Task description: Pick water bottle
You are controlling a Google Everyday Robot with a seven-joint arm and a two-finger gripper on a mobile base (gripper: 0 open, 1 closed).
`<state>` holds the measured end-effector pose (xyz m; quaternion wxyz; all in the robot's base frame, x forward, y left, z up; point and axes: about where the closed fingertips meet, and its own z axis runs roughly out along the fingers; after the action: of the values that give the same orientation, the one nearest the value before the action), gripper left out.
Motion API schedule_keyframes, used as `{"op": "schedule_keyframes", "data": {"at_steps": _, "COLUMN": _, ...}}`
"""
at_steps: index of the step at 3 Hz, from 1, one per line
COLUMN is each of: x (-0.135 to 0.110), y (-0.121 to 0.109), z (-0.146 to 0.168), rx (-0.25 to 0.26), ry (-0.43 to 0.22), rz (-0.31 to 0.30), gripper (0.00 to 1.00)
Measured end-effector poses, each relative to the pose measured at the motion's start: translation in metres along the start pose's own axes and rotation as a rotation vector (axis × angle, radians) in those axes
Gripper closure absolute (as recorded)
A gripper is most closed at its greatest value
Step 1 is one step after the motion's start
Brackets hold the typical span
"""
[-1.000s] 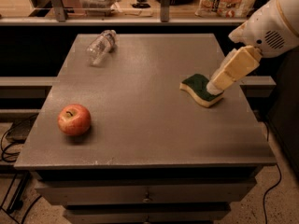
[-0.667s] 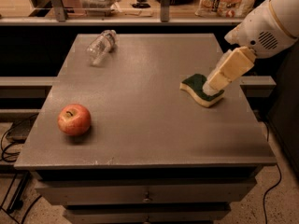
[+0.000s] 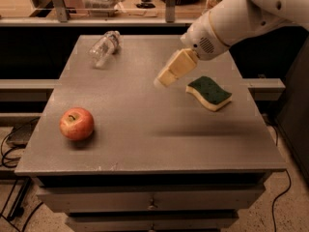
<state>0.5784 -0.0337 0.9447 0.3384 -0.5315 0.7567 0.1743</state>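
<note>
gripper [image 3: 163, 79] — spread or pressed, can't tell — hangs between sponge [image 3: 208, 93] and water bottle [image 3: 104, 48], touching neither.

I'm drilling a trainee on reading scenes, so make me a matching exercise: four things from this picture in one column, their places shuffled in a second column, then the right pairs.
Things:
1. water bottle
2. apple
3. sponge
4. gripper

Places:
A. near left part of the table
B. in the air over the table's middle, just left of the sponge
C. far left part of the table, lying on its side
D. right part of the table

Pairs: 1-C, 2-A, 3-D, 4-B.
</note>
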Motion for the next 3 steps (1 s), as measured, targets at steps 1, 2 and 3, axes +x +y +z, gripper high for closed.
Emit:
{"op": "schedule_keyframes", "data": {"at_steps": 1, "x": -0.04, "y": -0.011, "z": 0.04, "rx": -0.005, "ry": -0.103, "rz": 0.0, "gripper": 0.0}}
{"op": "schedule_keyframes", "data": {"at_steps": 2, "x": -0.04, "y": -0.011, "z": 0.04, "rx": -0.005, "ry": -0.103, "rz": 0.0, "gripper": 0.0}}
{"op": "schedule_keyframes", "data": {"at_steps": 3, "x": -0.044, "y": -0.013, "z": 0.053, "rx": 0.002, "ry": -0.129, "rz": 0.026, "gripper": 0.0}}
